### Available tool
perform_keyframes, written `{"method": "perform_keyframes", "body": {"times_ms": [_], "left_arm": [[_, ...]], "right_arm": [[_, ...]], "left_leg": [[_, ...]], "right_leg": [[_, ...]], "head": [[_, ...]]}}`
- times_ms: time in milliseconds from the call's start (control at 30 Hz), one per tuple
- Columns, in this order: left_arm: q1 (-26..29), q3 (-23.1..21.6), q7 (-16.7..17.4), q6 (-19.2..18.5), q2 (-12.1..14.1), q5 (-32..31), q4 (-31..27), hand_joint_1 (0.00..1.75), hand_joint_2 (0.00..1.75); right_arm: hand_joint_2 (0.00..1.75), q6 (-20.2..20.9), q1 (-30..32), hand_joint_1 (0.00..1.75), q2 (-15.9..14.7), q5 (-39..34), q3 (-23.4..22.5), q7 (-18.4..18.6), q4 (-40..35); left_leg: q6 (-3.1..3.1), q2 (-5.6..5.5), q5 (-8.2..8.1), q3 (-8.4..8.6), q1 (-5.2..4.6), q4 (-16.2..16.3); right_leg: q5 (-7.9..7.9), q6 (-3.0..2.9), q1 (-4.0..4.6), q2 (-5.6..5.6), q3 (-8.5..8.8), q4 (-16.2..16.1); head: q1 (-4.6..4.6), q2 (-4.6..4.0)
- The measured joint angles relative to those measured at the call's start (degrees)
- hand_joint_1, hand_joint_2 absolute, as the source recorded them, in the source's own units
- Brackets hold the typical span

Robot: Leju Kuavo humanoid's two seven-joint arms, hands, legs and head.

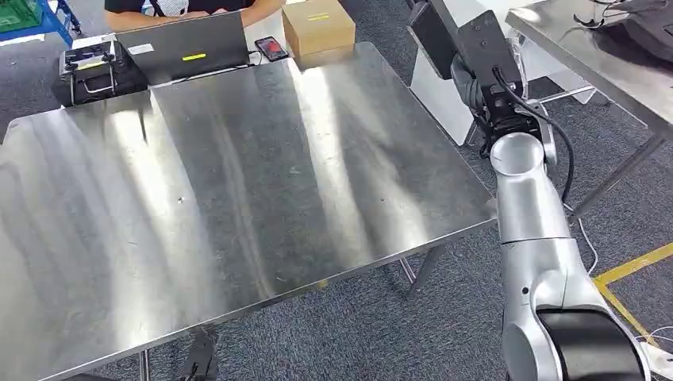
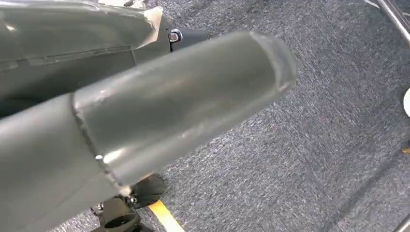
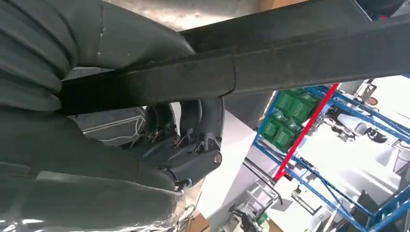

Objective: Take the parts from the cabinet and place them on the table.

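Right hand point(image 3: 183, 145) grips black part point(image 3: 290, 58) (fingers curled).

At the tabletop's point(image 1: 238, 198) far edge you have a grey laptop point(image 1: 184, 45), with a phone point(image 1: 271, 48) just beside it. A cardboard box point(image 1: 318, 29) sits near the far right corner, a black case point(image 1: 99, 70) near the far left.

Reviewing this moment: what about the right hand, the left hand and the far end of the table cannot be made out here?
- Right hand: it grips a flat black part; the part's ends run past the right wrist view's edges.
- Left hand: the left wrist view shows a blurred thumb over carpet; the other fingers are cut off.
- Laptop on the table: its screen faces away in the head view.
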Motion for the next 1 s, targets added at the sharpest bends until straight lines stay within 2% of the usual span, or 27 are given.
{"method": "perform_keyframes", "body": {"times_ms": [200, 233, 400, 433, 467, 500, 533, 600, 633, 667, 700, 767, 800, 833, 867, 900, 933, 967, 1000], "left_arm": [[0.08, 0.15, 0.15, 0.18, 0.17, 0.09, 0.02, 0.0, 0.0], [0.09, 0.17, 0.15, 0.18, 0.22, 0.2, 0.02, 0.0, 0.0], [0.46, 0.63, 0.15, 0.22, 0.46, 0.46, 0.02, 0.0, 0.0], [0.57, 0.77, 0.29, 0.26, 0.46, 0.46, 0.02, 0.0, 0.0], [0.7, 0.87, 0.53, 0.35, 0.44, 0.46, 0.02, 0.0, 0.0], [0.93, 0.87, 0.64, 0.35, 0.28, 0.42, 0.04, 0.0, 0.0], [0.97, 0.96, 0.88, 0.42, 0.22, 0.5, 0.04, 0.0, 0.0], [0.82, 1.14, 1.09, 0.53, 0.09, 0.66, 0.04, 0.0, 0.0], [0.73, 1.27, 1.12, 0.61, 0.07, 0.77, 0.04, 0.0, 0.0], [0.53, 1.51, 1.12, 0.68, 0.07, 0.92, 0.04, 0.0, 0.0], [0.26, 1.62, 1.12, 0.7, 0.07, 1.05, 0.04, 0.0, 0.0], [-0.54, 2.01, 1.12, 0.88, 0.13, 1.16, 0.04, 0.0, 0.0], [-0.94, 2.29, 1.16, 0.88, 0.18, 1.2, 0.02, 0.0, 0.0], [-1.16, 2.58, 1.18, 1.03, 0.59, 1.22, -0.04, 0.0, 0.0], [-1.32, 2.62, 1.2, 1.03, 0.68, 1.2, -0.04, 0.0, 0.0], [-1.42, 2.6, 1.09, 1.03, 0.63, 1.2, -0.04, 0.0, 0.0], [-1.36, 2.67, 1.16, 1.01, 0.61, 1.2, -0.04, 0.0, 0.0], [-1.31, 2.75, 1.18, 0.96, 0.68, 1.2, -0.04, 0.0, 0.0], [-1.32, 2.8, 1.23, 0.92, 0.66, 1.2, -0.04, 0.0, 0.0]], "right_arm": [[1.75, 0.0, 0.34, 1.75, 0.0, 0.02, -0.2, 0.0, -0.02], [1.75, 0.0, 0.38, 1.75, 0.0, 0.13, -0.2, 0.0, 0.0], [1.75, 0.07, 0.47, 1.75, 0.09, 0.63, -0.2, 0.0, 0.02], [1.75, 0.15, 0.36, 1.75, 0.27, 0.81, -0.2, 0.0, 0.05], [1.75, 0.24, 0.12, 1.75, 0.46, 0.96, -0.22, 0.0, 0.05], [1.75, 0.33, 0.16, 1.75, 0.57, 1.03, -0.22, -0.02, 0.16], [1.75, 0.39, -0.14, 1.75, 0.57, 1.03, -0.2, -0.02, 0.29], [1.75, 0.5, -0.39, 1.75, 0.68, 1.14, -0.11, -0.09, 0.68], [1.75, 0.52, -0.21, 1.75, 0.68, 1.2, -0.09, -0.09, 0.99], [1.75, 0.55, 0.07, 1.75, 0.68, 1.38, -0.09, -0.07, 1.29], [1.75, 0.55, 0.33, 1.75, 0.7, 1.38, -0.09, -0.07, 1.49], [1.75, 0.59, 0.27, 1.75, 0.68, 1.53, -0.09, -0.07, 1.88], [1.75, 0.59, 0.09, 1.75, 0.66, 1.53, -0.09, -0.07, 1.95], [1.75, 0.59, -0.11, 1.75, 0.57, 1.53, -0.05, -0.07, 2.14], [1.75, 0.72, -0.03, 1.75, 1.14, 1.57, 0.09, -0.13, 2.14], [1.75, 0.81, 0.31, 1.75, 1.07, 1.57, 0.11, -0.09, 2.3], [1.75, 0.74, 0.31, 1.75, 1.07, 1.6, 0.11, -0.02, 2.34], [1.75, 0.74, 0.2, 1.75, 1.14, 1.79, 0.11, 0.02, 2.41], [1.75, 0.72, 0.11, 1.75, 1.33, 1.83, 0.13, 0.02, 2.41]], "left_leg": [[0.02, 0.0, 0.02, 0.0, 0.05, -0.04], [0.2, -0.02, -0.12, -0.09, 0.01, 0.19], [0.84, 0.0, -0.48, -0.18, -0.2, 0.27], [1.15, -0.04, -0.45, -0.14, -0.38, -0.02], [1.67, -0.05, -0.01, 0.52, -0.37, -1.27], [1.72, 0.02, 0.89, 1.73, 0.48, -3.0], [2.05, -0.04, 1.19, 2.12, 0.55, -3.9], [2.11, -0.24, 1.53, 2.06, 0.83, -4.03], [1.99, -0.65, 1.57, 2.0, 1.02, -4.02], [1.66, -1.06, 1.66, 1.9, 1.28, -3.98], [1.15, -1.5, 1.77, 1.76, 1.68, -3.88], [-0.25, -2.53, 1.76, 0.91, 2.72, -2.86], [-1.18, -3.05, 1.43, 0.1, 3.02, -1.56], [-2.16, -3.46, 1.09, -0.86, 2.72, -0.66], [-2.6, -3.56, 0.67, -1.19, 2.91, 0.44], [-2.78, -3.77, 1.06, -1.22, 2.95, -0.28], [-2.86, -4.04, 1.52, -1.02, 2.99, -0.87], [-3.06, -4.13, 1.75, -1.18, 3.32, -0.96], [-3.0, -3.12, 1.44, -1.21, 3.34, -0.58]], "right_leg": [[0.0, 0.0, 0.07, 0.0, -0.02, 0.0], [0.07, 0.13, -0.22, 0.0, 0.02, -0.07], [0.08, 0.23, -0.44, 0.02, 0.02, -0.21], [0.2, 0.41, -0.45, -0.08, 0.18, -0.61], [0.4, 0.75, -0.08, -0.09, 0.58, -1.26], [0.16, 0.65, -0.08, -0.23, -0.01, -0.43], [-0.95, 0.49, 0.07, -0.1, -1.13, 1.47], [-4.17, 0.36, -0.3, -0.06, -5.13, 9.24], [-5.54, 0.64, -0.72, -0.07, -7.34, 13.38], [-5.79, 1.2, -1.14, -0.07, -8.4, 15.29], [-5.07, 2.03, -1.68, -0.08, -8.13, 14.49], [-1.31, 4.61, -3.15, -0.02, -3.65, 5.72], [-0.07, 5.75, -4.16, 0.84, -1.13, 1.14], [-0.4, 5.85, -3.5, 1.51, -1.65, 2.28], [-0.17, 4.06, -3.85, 1.38, -1.96, 2.23], [-0.18, 3.29, -3.57, 0.99, -1.94, 2.4], [0.04, 2.76, -3.23, 0.65, -2.0, 2.56], [0.28, 2.27, -3.44, 0.37, -2.11, 2.56], [0.49, 1.9, -3.35, 0.14, -2.13, 2.44]], "head": [[0.0, 0.0], [0.02, 0.0], [0.02, 0.0], [-0.02, 0.0], [-0.02, 0.0], [0.0, 0.0], [0.04, -0.02], [0.07, 0.0], [0.09, 0.0], [0.04, 0.0], [0.09, 0.0], [0.09, 0.0], [0.09, 0.0], [0.53, 0.0], [0.3, 0.0], [-0.18, 0.0], [-0.22, 0.0], [-0.31, 0.0], [-0.41, 0.0]]}}
